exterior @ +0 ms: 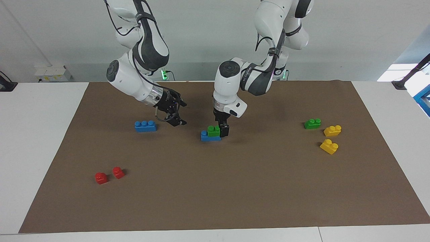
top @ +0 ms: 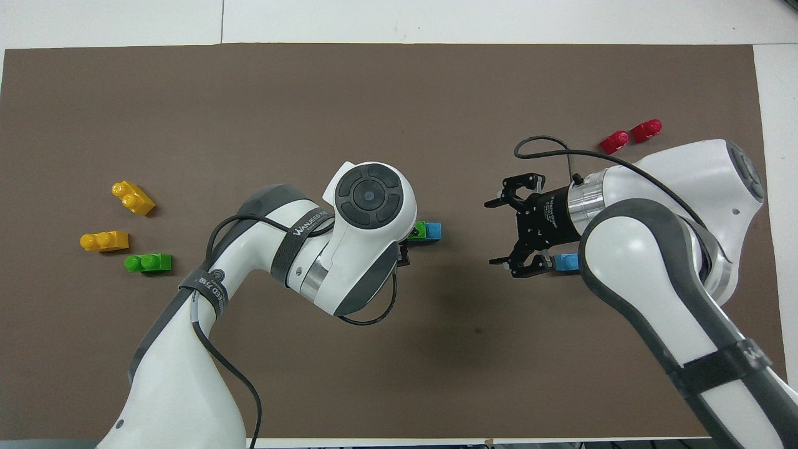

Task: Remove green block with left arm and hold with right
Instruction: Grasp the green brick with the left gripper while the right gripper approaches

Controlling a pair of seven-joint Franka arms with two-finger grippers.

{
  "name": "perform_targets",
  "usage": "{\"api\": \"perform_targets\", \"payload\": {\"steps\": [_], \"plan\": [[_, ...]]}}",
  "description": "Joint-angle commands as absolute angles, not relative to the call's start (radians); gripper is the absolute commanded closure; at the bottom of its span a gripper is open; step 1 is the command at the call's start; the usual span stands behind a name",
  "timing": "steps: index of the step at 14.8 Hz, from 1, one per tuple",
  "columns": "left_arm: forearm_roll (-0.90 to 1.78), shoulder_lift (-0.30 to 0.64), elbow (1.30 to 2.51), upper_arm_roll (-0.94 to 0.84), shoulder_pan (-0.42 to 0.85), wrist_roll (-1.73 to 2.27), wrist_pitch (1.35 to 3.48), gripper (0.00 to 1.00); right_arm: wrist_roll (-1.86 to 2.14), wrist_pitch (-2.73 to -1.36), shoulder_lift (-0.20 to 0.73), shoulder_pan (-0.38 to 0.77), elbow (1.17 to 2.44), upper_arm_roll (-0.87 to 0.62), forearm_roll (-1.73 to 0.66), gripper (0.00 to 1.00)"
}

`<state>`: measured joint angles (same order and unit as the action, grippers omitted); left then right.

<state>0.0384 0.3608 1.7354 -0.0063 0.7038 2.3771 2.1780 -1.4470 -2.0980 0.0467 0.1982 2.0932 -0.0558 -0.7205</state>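
Observation:
The green block [exterior: 213, 130] [top: 418, 231] is stacked on a blue brick [exterior: 205, 136] [top: 434, 231] in the middle of the brown mat. My left gripper [exterior: 223, 132] points straight down, above the green block's end toward the left arm's end of the table. It is open, and I cannot tell whether it touches the block. In the overhead view the left wrist hides most of it and part of the block. My right gripper [exterior: 182, 114] [top: 495, 232] hangs open and empty over the mat between the stack and a lone blue brick [exterior: 145, 126].
A second green block [exterior: 312, 123] and two yellow bricks [exterior: 332, 130] [exterior: 329, 146] lie toward the left arm's end. Two small red pieces [exterior: 101, 177] [exterior: 118, 172] lie toward the right arm's end, farther from the robots. The mat [exterior: 235, 188] covers most of the table.

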Motion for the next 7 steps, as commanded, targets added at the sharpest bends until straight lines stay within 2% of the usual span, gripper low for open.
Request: {"api": "perform_targets", "payload": {"steps": [1,7], "plan": [[0.048,0.368,1.746,0.009,0.735,2.416,2.198,0.00,-1.431,-2.129,0.060,0.204,2.114,-0.055,-0.750,0.00],[0.046,0.371,1.776,0.011,0.764,2.433,2.224,0.00,-1.417,-2.250,0.123,0.251,2.126,-0.055,-0.765,0.00]]}}
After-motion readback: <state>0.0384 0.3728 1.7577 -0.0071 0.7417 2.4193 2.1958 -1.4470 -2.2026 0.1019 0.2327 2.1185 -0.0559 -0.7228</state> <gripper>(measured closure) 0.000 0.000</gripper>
